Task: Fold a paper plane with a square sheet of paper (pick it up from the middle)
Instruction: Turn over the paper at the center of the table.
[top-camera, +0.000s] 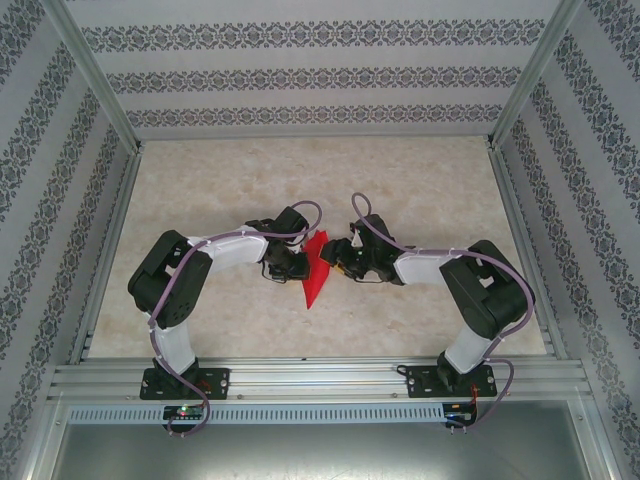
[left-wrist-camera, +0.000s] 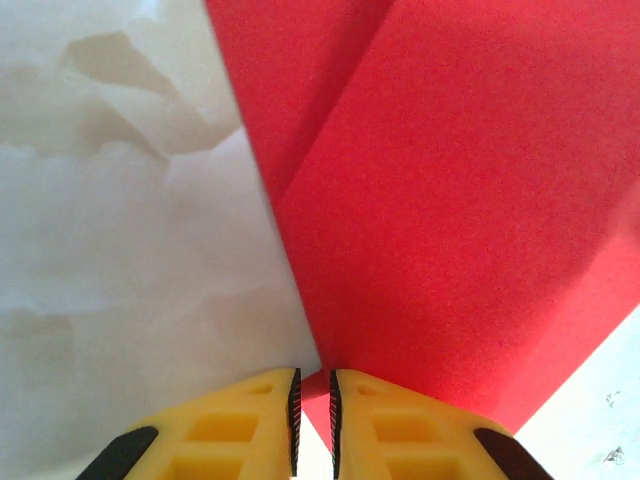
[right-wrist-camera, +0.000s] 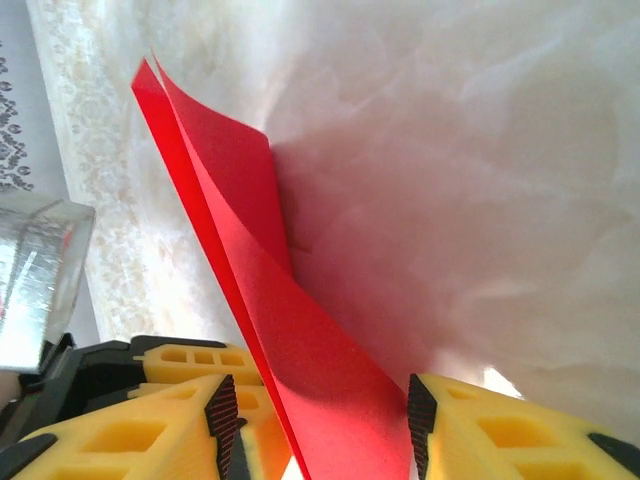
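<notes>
Left tool (left-wrist-camera: 312, 420): I'm pinching the paper (left-wrist-camera: 450, 250) by its side edge | right tool (right-wrist-camera: 320, 415): gaping, paper running between its jaws | I'm judging it light, floppy, tearable; gripping at the crease suits.

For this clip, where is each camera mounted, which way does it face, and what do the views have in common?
Top: above and behind the bases, looking down on the table; both arms, left gripper and right gripper flanking the red paper.
Left wrist: on that wrist, looking along its fingers, shut on the paper's edge.
Right wrist: looking along its open fingers, paper standing between them.
All three share the red paper.
</notes>
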